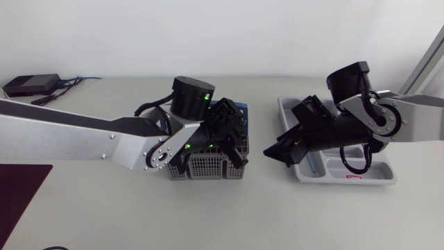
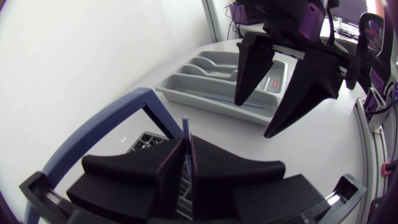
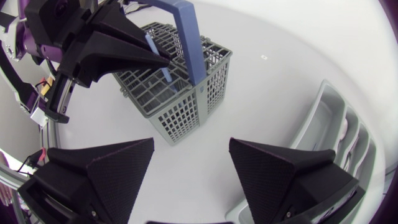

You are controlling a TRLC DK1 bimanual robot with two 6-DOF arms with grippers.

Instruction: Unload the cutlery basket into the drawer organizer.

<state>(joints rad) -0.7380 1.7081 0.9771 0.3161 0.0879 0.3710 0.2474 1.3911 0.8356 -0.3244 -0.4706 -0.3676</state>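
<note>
The grey mesh cutlery basket (image 1: 208, 165) with a blue handle (image 1: 232, 107) stands mid-table. My left gripper (image 1: 232, 149) is over it, shut on the thin light-blue handle of a piece of cutlery (image 2: 185, 127) that stands upright in the basket (image 3: 180, 93). The right wrist view shows that handle (image 3: 152, 46) pinched between the left fingers (image 3: 124, 50). My right gripper (image 1: 275, 154) hangs open and empty between the basket and the grey drawer organizer (image 1: 378, 173), its fingers (image 3: 118, 168) wide apart. The organizer (image 2: 186, 84) lies beyond it.
A thin blue piece (image 2: 249, 106) lies in the organizer's long left compartment. A black box (image 1: 31, 85) with cables sits at the back left, and a dark mat (image 1: 21, 194) lies at the front left. The two grippers are close together, the left one over the basket's right side.
</note>
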